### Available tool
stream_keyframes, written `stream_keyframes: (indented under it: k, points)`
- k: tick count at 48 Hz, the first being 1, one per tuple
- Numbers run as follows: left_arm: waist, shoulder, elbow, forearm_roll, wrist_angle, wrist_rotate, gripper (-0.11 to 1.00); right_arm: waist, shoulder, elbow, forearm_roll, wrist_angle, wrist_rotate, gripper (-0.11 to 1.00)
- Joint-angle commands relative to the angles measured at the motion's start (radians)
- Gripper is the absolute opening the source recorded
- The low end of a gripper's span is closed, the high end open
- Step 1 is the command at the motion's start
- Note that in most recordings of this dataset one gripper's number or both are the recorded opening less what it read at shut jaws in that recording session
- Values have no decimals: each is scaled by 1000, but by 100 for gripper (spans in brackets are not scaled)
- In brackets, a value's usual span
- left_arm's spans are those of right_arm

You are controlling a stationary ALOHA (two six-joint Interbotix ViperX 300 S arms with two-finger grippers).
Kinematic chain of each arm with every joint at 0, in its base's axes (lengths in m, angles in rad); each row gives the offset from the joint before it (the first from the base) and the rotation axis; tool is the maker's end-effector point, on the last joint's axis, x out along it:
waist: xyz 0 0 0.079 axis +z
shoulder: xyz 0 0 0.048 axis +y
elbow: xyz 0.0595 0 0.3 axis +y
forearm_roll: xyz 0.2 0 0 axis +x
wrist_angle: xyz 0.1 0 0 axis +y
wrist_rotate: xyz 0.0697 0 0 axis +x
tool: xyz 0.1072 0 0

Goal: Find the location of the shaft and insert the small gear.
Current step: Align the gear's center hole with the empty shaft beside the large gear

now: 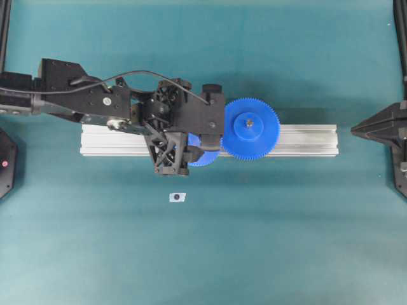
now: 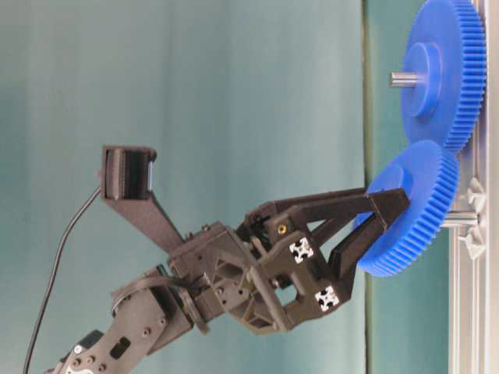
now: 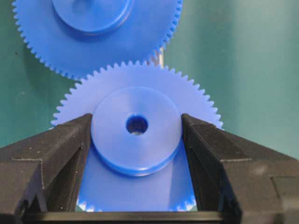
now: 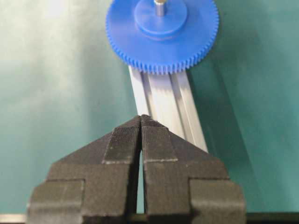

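Left end effector (image 3: 136, 154): clamped on the raised hub of the small gear (image 3: 136, 140), one finger (image 3: 56, 154) on each side of the hub; carried by the arm on the left of the overhead view, reaching out over the rail.
Right end effector (image 4: 141, 122): fingers pressed together, nothing held; parked at the right edge of the overhead view, well apart from both gears.
Small gear: held tilted, face at an angle to the counter (image 1: 286, 216); teeth just beside, perhaps touching, those of the larger gear (image 3: 93, 32); in the table-level view low over the rail, overlapping the larger gear's rim.
Shaft (image 2: 460, 220): short silvery pin standing up from the aluminium rail (image 1: 305, 140), seen in the table-level view between gear underside and rail; long axis square to the rail top.
Key relation: shaft directly beneath the held gear, at an angle to the end effector's pointing direction; something pale glinting inside the centre hole in the left wrist view, too small to name with certainty.
Seating: cannot tell whether pin already entered the bore or only stands under it.
Nearer arm: left, by far.
Coming move, as judged: gear tilted level, with a small sideways shift to line up with the pin, then straight push along the pin's axis.
Risk, as judged: teeth jamming against the larger gear on the way down.
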Motion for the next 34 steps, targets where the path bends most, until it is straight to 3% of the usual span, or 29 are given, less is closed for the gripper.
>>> stream_keyframes:
  k: [1, 34]
  points:
    - [3, -44, -8, 3, 28, -2, 64, -5, 6, -28, -2, -5, 8, 2]
    - [51, -35, -12, 3, 46, 6, 64, -9, 6, -29, -2, -12, 8, 2]
